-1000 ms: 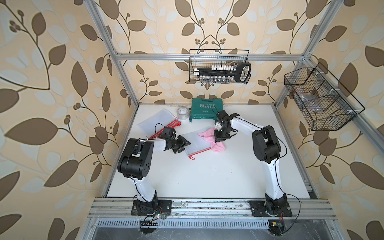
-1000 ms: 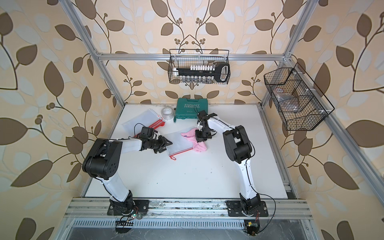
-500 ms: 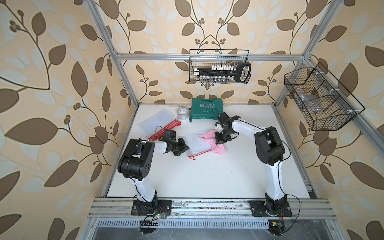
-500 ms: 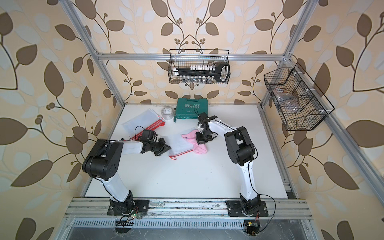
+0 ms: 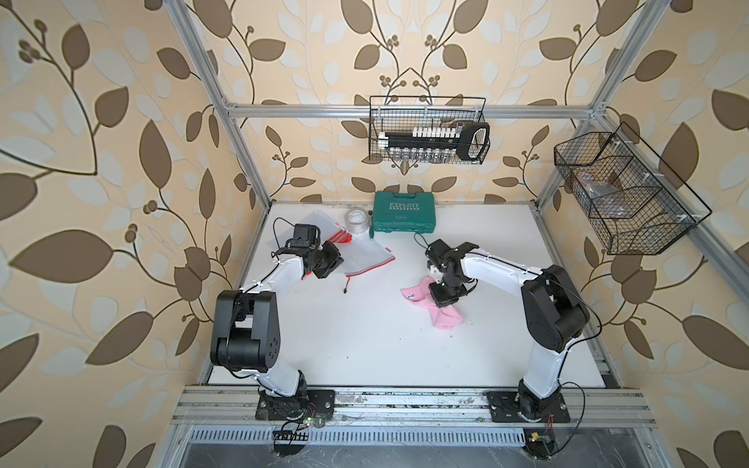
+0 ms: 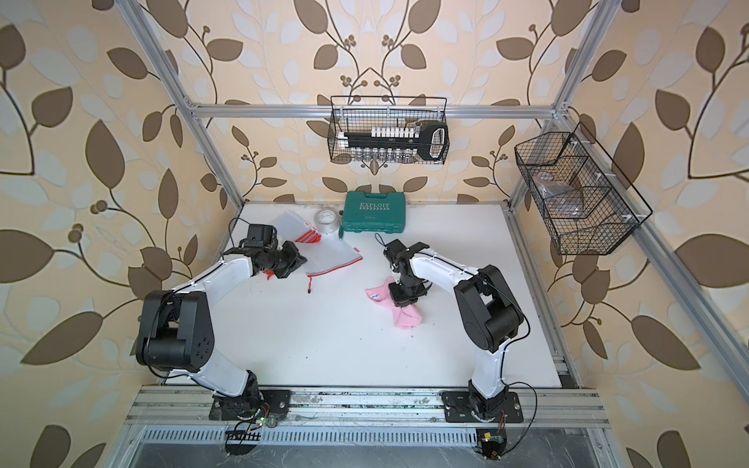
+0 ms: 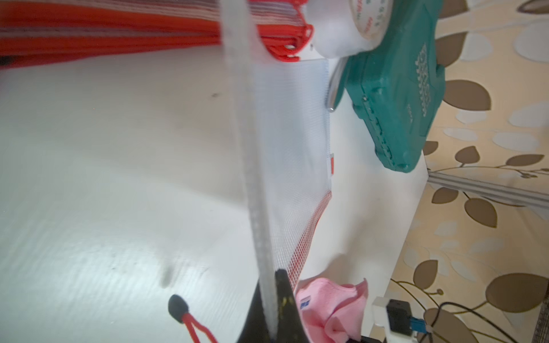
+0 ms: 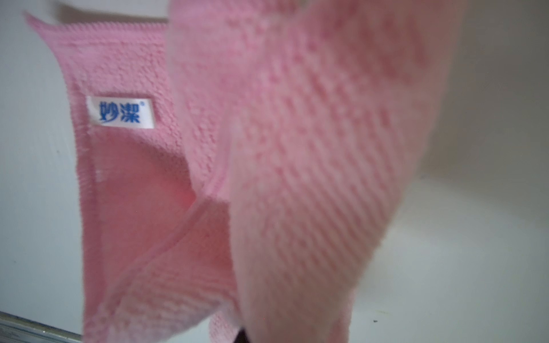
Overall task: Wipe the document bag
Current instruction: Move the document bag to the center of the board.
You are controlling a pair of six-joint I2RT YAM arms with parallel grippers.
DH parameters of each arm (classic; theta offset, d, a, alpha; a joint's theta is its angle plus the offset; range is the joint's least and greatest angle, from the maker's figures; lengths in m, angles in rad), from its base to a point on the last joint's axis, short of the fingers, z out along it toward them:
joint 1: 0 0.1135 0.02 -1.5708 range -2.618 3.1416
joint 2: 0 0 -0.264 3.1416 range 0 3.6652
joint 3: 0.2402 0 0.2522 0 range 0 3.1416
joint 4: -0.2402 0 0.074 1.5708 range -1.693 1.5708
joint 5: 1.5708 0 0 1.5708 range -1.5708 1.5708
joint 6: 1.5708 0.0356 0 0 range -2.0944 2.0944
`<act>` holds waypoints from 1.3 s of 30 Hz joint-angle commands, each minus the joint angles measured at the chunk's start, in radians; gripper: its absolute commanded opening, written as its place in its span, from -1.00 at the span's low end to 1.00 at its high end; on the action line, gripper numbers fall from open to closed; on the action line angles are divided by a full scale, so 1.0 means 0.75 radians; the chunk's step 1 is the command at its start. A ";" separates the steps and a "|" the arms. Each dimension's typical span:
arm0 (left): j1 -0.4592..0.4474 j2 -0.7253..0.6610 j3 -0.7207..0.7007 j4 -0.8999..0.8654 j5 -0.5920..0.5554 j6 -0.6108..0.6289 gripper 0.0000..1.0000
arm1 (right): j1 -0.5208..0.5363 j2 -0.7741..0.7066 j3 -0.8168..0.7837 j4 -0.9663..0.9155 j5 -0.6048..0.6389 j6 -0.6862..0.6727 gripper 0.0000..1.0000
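Nearest us on the white table [image 5: 385,356], our right gripper [image 5: 444,299] is clamped on the pink cloth [image 5: 448,320], which droops onto the surface. Further back, our left gripper [image 7: 271,286] pinches one edge of the mesh document bag [image 5: 367,259], well apart from the cloth. Behind lie a stack of red-zipped bags [image 5: 338,237], a tape roll [image 5: 356,219] and a green tool case [image 5: 404,210].

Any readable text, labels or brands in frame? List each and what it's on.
"EXPLOIT": lid of the green tool case; the small line under it is too small to read.
"妙潔": white tag on the pink cloth.
Red print on the tape roll: too blurred to read.
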 commanded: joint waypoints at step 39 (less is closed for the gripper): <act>-0.744 0.999 0.960 0.278 0.315 -0.163 -1.00 | -0.308 -0.521 -0.110 -0.014 0.082 0.099 0.96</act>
